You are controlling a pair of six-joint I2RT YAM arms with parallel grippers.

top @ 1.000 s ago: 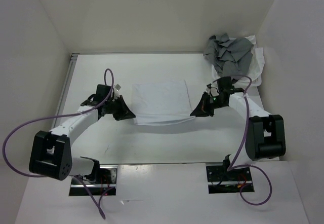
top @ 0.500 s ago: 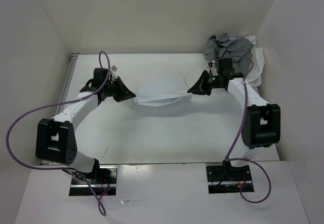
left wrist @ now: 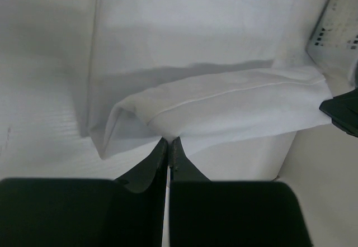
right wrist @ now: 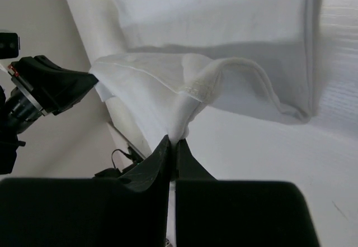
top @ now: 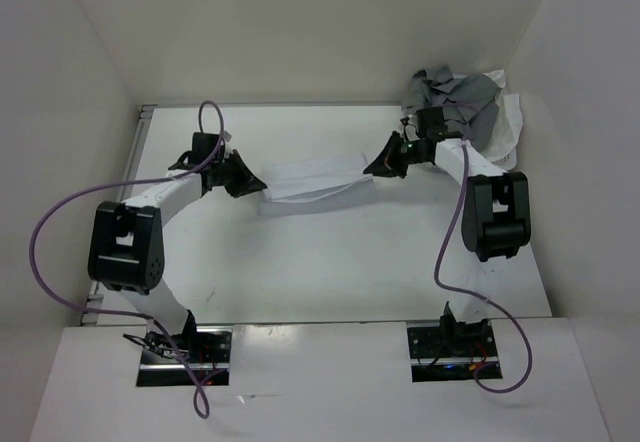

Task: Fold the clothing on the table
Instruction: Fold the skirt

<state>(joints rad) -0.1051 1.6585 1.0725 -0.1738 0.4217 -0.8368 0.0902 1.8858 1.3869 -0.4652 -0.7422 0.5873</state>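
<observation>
The white clothing [top: 315, 180] lies across the middle of the table [top: 330, 272], its near edge lifted and carried over the rest. My left gripper [top: 262, 184] is shut on the clothing's left corner; in the left wrist view the cloth [left wrist: 224, 101] runs out from the pinched tips of that gripper [left wrist: 168, 141]. My right gripper [top: 366, 171] is shut on the right corner, and in the right wrist view the cloth [right wrist: 168, 90] hangs from that gripper [right wrist: 173, 141], with a hem showing. The lower layer lies flat on the table under the raised fold.
A grey garment [top: 452, 102] is heaped in a white plastic basket [top: 508, 127] at the back right, close behind my right arm. White walls enclose the table. A metal rail [top: 135, 157] runs along the left edge. The basket's mesh wall [left wrist: 338, 23] shows in the left wrist view.
Both grippers have carried the clothing's near edge away from the arm bases toward the back, so the cloth now looks narrower and doubled over. Both grips have stayed shut.
</observation>
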